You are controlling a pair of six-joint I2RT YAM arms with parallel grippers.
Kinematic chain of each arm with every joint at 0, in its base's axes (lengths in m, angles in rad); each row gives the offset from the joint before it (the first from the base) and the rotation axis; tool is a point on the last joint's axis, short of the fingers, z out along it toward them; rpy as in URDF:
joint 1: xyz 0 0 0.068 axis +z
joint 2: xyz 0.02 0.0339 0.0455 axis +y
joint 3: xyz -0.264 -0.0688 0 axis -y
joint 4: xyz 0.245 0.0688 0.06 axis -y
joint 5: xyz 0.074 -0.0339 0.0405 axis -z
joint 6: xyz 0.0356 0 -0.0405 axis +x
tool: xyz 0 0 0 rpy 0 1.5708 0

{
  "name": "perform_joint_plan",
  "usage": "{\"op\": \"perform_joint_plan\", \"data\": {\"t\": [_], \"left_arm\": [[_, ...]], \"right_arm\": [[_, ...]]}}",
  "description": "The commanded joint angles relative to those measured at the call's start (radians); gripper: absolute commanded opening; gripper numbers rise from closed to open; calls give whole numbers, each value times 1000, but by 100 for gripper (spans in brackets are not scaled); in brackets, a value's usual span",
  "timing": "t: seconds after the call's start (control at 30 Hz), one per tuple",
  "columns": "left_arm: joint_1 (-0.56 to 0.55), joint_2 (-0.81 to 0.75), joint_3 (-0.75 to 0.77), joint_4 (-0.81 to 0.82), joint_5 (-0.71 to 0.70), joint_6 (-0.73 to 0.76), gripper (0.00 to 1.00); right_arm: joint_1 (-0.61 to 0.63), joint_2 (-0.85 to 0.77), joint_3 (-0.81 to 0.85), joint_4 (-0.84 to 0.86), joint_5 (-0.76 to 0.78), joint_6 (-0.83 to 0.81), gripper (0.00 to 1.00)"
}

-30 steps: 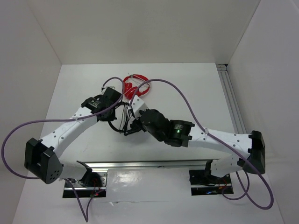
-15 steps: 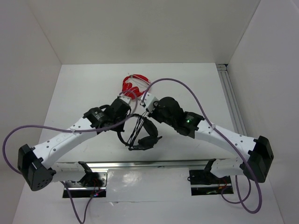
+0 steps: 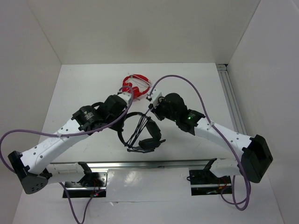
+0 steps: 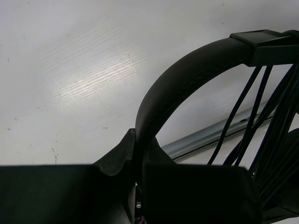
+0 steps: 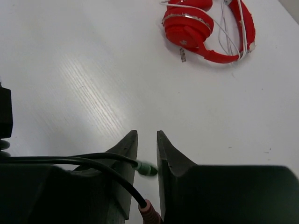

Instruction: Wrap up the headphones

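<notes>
White tabletop (image 3: 79,93) and white walls box in the scene, with an aluminium rail (image 4: 210,137) along the near edge. Near the middle of the table, between the two wrists, are the black headphones (image 3: 148,137), earcups toward the near side. Well beyond them at the far side lie the red headphones (image 5: 205,28), which are no part of the job.

The left gripper (image 4: 138,142) is clamped on the black headband (image 4: 187,70), holding it steady. To its right, several strands of dark cable (image 4: 261,107) already run across the band.

The right gripper (image 5: 147,135) shows only a narrow gap between its fingers. The cable's tail end lies in that gap, with a green plug (image 5: 147,169) and a pink plug (image 5: 149,210). The plugs are not pinched but merely lying loose between the fingers.

Judging by the turns already on the band, the winding looks nearly done and the loose tail is the step in hand. The next move probably calls for tucking or laying the plugs against the wraps without slackening them, while the left grip keeps the band from turning.
</notes>
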Motion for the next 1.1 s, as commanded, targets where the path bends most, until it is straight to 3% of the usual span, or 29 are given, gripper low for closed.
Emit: {"op": "perform_joint_plan", "data": {"t": [0.0,0.3,0.37,0.4,0.47,0.5,0.67,0.9,1.07], "left_arm": [[21,55,73,-19,64,15,0],[141,162,146,43,228,47,0],[152,172,160,43,251,61,0],[163,182,169,43,252,70,0],[179,182,169,43,270,83,0],[201,182,169,43,279,83,0],[274,201,169,62,307,92,0],[342,201,157,86,307,72,0],[356,201,134,131,212,-2,0]], "right_arm": [[-24,-25,-43,100,-13,70,31],[-74,-7,-201,222,30,238,49],[-105,-7,-222,245,41,265,57],[-114,-7,-242,245,41,274,68],[-134,4,-253,254,61,307,74],[-151,13,-262,254,74,322,93],[-241,1,-327,320,36,431,100],[-310,-103,-381,277,39,523,100],[-320,-220,-372,76,334,702,100]]}}
